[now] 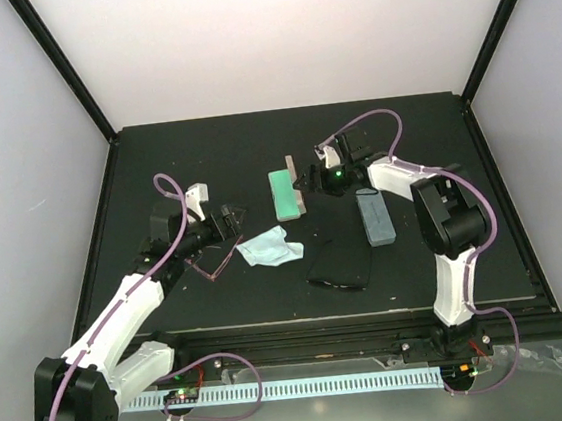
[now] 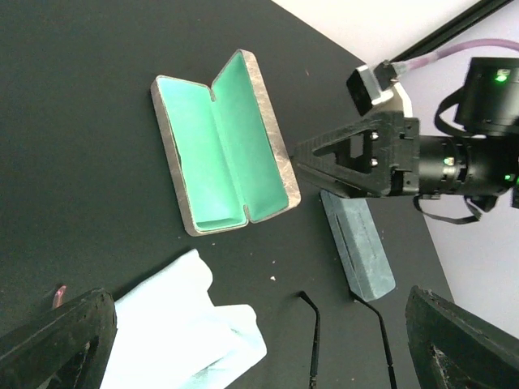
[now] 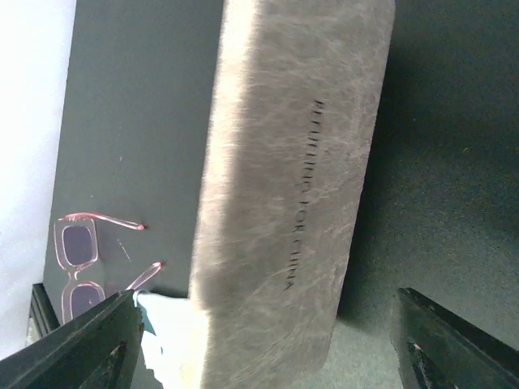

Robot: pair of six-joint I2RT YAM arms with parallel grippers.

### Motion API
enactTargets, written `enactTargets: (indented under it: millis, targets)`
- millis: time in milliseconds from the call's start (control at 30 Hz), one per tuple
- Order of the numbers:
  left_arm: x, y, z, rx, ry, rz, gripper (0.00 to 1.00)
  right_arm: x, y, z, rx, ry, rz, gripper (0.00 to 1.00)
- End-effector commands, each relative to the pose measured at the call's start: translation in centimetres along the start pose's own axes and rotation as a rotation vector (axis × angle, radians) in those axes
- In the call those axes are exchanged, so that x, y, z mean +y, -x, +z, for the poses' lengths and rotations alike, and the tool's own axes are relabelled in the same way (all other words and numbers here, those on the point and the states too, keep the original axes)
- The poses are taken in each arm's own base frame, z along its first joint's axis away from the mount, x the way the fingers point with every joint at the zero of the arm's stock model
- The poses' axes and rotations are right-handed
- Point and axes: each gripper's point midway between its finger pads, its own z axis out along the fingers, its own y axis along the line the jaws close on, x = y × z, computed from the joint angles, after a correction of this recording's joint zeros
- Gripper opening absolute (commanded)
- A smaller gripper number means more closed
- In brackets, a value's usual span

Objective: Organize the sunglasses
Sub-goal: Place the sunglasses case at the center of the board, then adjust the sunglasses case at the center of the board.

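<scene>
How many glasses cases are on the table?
2. The open case, green inside, sits near the middle of the top view; the closed blue-grey case lies to its right there. No others show.

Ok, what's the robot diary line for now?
left gripper: open; right gripper: open, beside beige-grey oblong case; case: open, green lining, empty; pink rectangular-framed sunglasses, black-framed dark sunglasses: on black table

Sunglasses half seen
Below the open case [image 2: 219,146] the black sunglasses [image 2: 315,340] show only temples; beside it the left claw [image 3: 263,306] partly covers the pink sunglasses [image 3: 79,245].
</scene>
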Motion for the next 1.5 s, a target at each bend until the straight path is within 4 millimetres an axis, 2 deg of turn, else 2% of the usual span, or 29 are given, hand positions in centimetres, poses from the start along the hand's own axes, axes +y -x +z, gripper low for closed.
enactTargets:
  millis: [0, 200, 333, 467, 567, 633, 767, 833, 967, 1100, 1267, 1367, 1467]
  targets:
    - [0.2, -0.2, 0.2, 0.015, 0.001, 0.020, 0.97, 2.1, 0.5, -2.2, -0.051, -0.039, -0.110, 0.83]
    - [1.0, -0.8, 0.1, 0.027, 0.035, 0.039, 0.99, 3.9, -0.8, -3.4, -0.103, -0.186, -0.218, 0.78]
    - [2.4, -1.3, -0.4, 0.013, 0.094, 0.053, 0.99, 6.2, -3.6, -2.8, -0.127, -0.305, -0.309, 0.68]
    - [3.0, -2.0, -0.7, 0.010, 0.105, 0.055, 0.99, 8.6, -6.4, -0.4, -0.132, -0.320, -0.359, 0.58]
    - [3.3, -2.7, -0.6, 0.028, 0.098, 0.040, 0.95, 10.2, -7.4, 2.6, -0.094, -0.277, -0.357, 0.44]
    - [3.4, -3.1, -0.5, 0.035, 0.095, 0.036, 0.91, 10.4, -7.4, 4.5, -0.091, -0.265, -0.323, 0.35]
    - [3.8, -3.8, -0.4, 0.053, 0.098, 0.028, 0.83, 9.3, -6.2, 7.4, -0.138, -0.285, -0.253, 0.24]
    - [3.8, -4.1, -0.4, 0.064, 0.093, 0.025, 0.79, 8.5, -5.8, 8.5, -0.137, -0.320, -0.238, 0.24]
    - [4.0, -4.5, -0.3, 0.075, 0.095, 0.018, 0.77, 6.6, -5.8, 9.5, -0.117, -0.398, -0.215, 0.24]
    - [4.3, -5.0, -0.1, 0.089, 0.095, 0.011, 0.77, 3.5, -5.7, 8.2, -0.147, -0.552, -0.193, 0.25]
    - [4.3, -5.5, 0.3, 0.115, 0.080, 0.003, 0.77, -0.1, -5.3, 5.6, -0.173, -0.740, -0.181, 0.38]
    - [4.3, -5.9, 0.7, 0.136, 0.077, 0.002, 0.78, -1.0, -4.7, 4.2, -0.196, -0.808, -0.183, 0.47]
    - [4.6, -6.4, 1.0, 0.160, 0.091, -0.004, 0.77, -0.6, -4.5, 3.6, -0.195, -0.799, -0.206, 0.53]
